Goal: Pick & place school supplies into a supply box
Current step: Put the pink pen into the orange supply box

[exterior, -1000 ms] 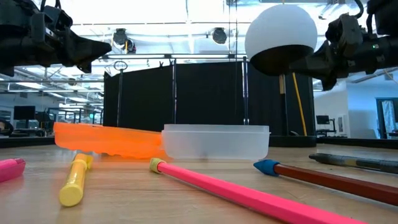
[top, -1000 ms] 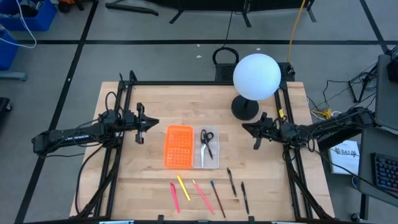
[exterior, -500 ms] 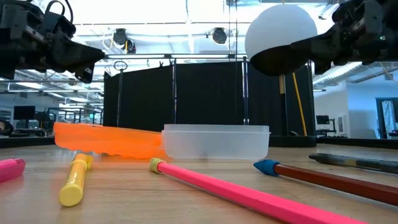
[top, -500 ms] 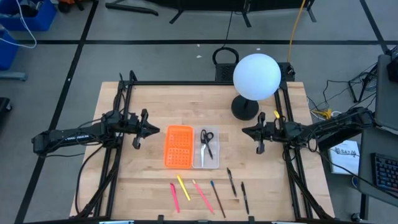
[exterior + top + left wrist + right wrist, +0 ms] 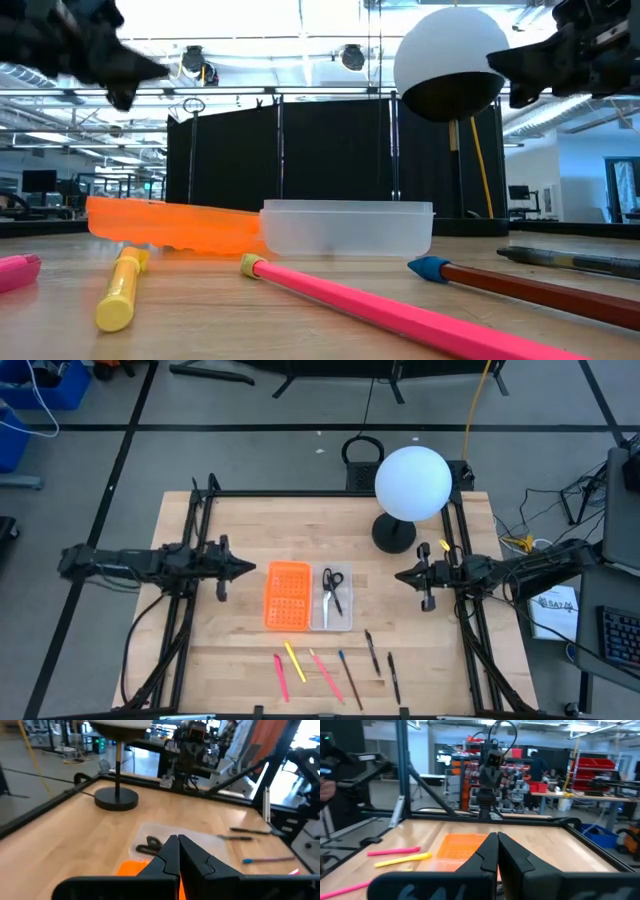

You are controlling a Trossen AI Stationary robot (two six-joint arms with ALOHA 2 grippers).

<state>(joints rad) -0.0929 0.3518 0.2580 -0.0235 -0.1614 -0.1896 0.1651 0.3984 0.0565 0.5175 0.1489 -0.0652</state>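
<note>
Orange-and-clear supply box (image 5: pixel 306 596) between both closed grippers.

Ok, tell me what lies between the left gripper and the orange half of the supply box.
Nothing: in the high view only bare table separates the left gripper, fingers shut, from the supply box's orange half.

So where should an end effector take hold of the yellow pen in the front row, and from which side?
Grip the yellow pen at mid-shaft, coming straight down from above, fingers closing across its width. It lies flat on the table, slightly angled, with pink pens close on either side, so a side approach looks crowded.
</note>
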